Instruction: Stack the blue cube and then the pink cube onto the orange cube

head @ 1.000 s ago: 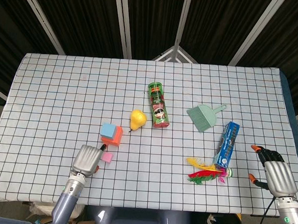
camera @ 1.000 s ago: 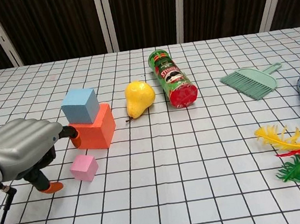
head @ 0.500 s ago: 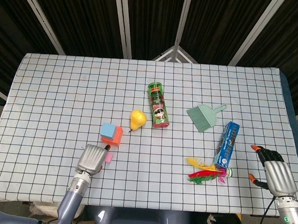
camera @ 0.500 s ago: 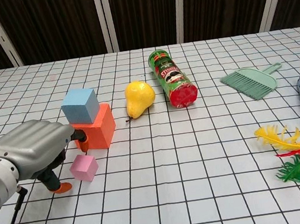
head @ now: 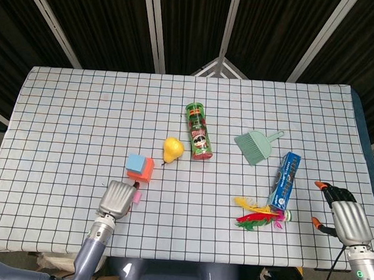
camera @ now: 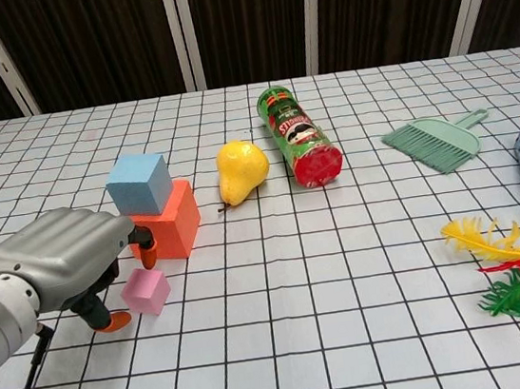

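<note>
Left robot hand (camera: 63,264) closer, perhaps touching one pink cube (camera: 146,291).

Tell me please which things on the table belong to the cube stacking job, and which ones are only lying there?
For the job: orange cube, blue cube already on it, pink cube on the table, left hand beside it.

Lying about: pear, green can, brush, blue box, feathers.

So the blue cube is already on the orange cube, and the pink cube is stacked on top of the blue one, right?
Not quite. The blue cube is on the orange cube, but the pink cube is not stacked: the chest view shows it on the table in front of the orange cube, beside the left hand.
</note>
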